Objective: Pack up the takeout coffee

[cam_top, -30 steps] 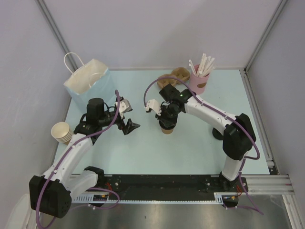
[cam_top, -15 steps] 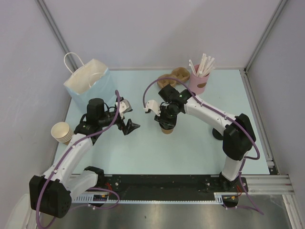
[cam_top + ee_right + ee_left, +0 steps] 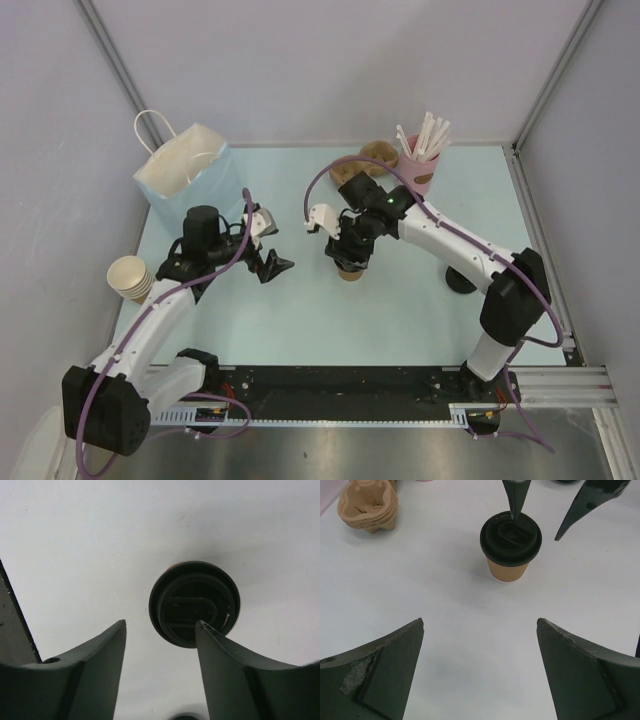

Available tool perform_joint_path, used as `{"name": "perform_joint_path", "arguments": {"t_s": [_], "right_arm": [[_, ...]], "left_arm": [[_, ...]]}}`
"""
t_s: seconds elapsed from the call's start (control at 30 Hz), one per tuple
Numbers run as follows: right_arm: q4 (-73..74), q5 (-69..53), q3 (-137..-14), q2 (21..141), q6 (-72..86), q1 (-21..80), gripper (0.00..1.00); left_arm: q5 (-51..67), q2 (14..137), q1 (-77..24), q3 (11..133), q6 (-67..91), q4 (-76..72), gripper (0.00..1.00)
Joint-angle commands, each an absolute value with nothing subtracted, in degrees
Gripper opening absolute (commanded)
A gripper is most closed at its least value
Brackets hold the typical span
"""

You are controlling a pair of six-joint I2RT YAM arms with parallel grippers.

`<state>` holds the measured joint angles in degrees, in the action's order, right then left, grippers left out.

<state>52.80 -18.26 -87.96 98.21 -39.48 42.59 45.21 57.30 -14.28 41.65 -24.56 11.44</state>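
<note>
Right gripper (image 3: 349,247) spread wide, gripping nothing, one fingertip (image 3: 516,495) over the black lid (image 3: 194,604) of the takeout coffee (image 3: 507,570); I can't tell contact. Coffee stands upright mid-table (image 3: 300,310). My left gripper (image 3: 480,625) gapes wide, empty, facing it, paper bag (image 3: 185,170) behind.

Light is bright, even and diffuse, falling from above, and the pale table (image 3: 300,310) shows no glare. The takeout coffee (image 3: 510,547) is sharp, with only a faint, soft-edged shadow at its base. From the right wrist its black lid (image 3: 194,603) is crisp. In front of it the fingers (image 3: 85,680) of the right gripper (image 3: 161,624) blur.
</note>
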Motion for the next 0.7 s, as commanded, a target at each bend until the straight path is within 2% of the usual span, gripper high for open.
{"name": "perform_joint_path", "arguments": {"t_s": [0.0, 0.03, 0.13, 0.23, 0.47, 0.67], "right_arm": [[52.1, -18.3, -88.9, 93.2, -39.2, 41.4, 0.66], [52.0, -19.2, -89.1, 92.6, -38.9, 39.8, 0.76], [51.9, -23.1, -90.6, 90.4, -37.1, 34.8, 0.99], [52.0, -26.0, -89.9, 88.8, -35.5, 29.7, 1.00], [51.4, -26.6, -83.2, 86.0, -33.5, 25.7, 1.00], [48.3, -28.9, -79.1, 83.6, -32.7, 22.2, 1.00]], "left_arm": [[46.4, 57.9, -14.2, 41.7, -25.8, 9.6, 0.99], [46.2, 58.8, -14.2, 41.9, -25.2, 9.3, 0.99], [46.2, 63.0, -14.6, 45.9, -24.4, 10.6, 0.99], [45.1, 68.9, -15.9, 51.1, -25.4, 14.1, 0.99], [41.9, 84.5, -20.7, 65.1, -22.9, 19.6, 0.99], [45.6, 97.2, -24.3, 76.5, -17.1, 22.8, 0.99]]}}
